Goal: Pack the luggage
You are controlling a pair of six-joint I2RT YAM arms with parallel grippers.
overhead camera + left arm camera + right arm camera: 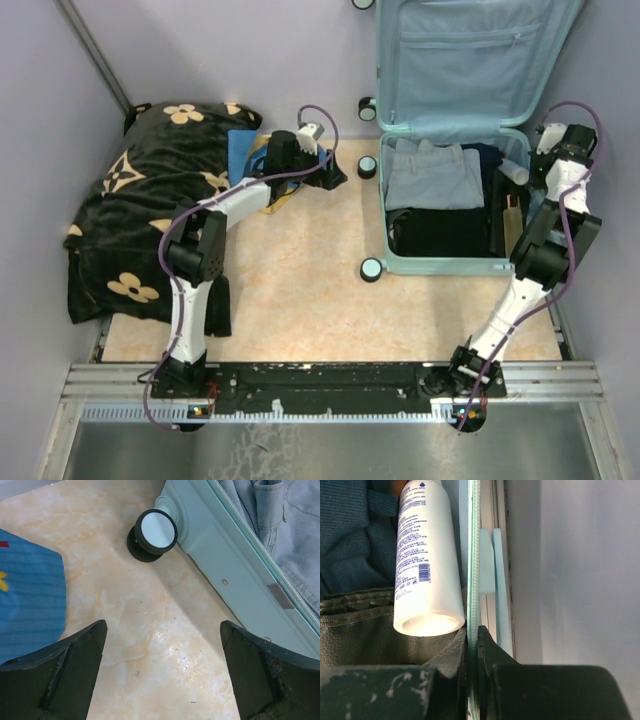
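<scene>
The luggage (445, 265) lies open at the far-right corner of the table (300, 260), base flat along the right edge, lid propped upright vs the back wall. That pose prob keeps the cavity exposed for loading. Inside are folded jeans (435, 175), dark clothes and a white bottle (425, 555) lying along the right wall on a dark leathery item (360, 630).

The right gripper (472, 640) is pinched tight on the thin mint rim of the base's right wall, one of its fingers (450, 660) inside and the other outside, w/ the bottle just beside the inner one. Prob a grip to steady or shift the shell; can't tell which. R arm rises from its base, elbow bent, wrist dropped over that rim from above.

The left gripper (163, 627) has its jaws wide apart and holds nothing. It hangs low over bare table btwn a blue cloth (30, 595) and a luggage wheel (156, 530), touching neither. L arm is stretched fwd toward the far middle, near the black flowered blanket (150, 200). Prob the blue cloth is its next pick.
</scene>
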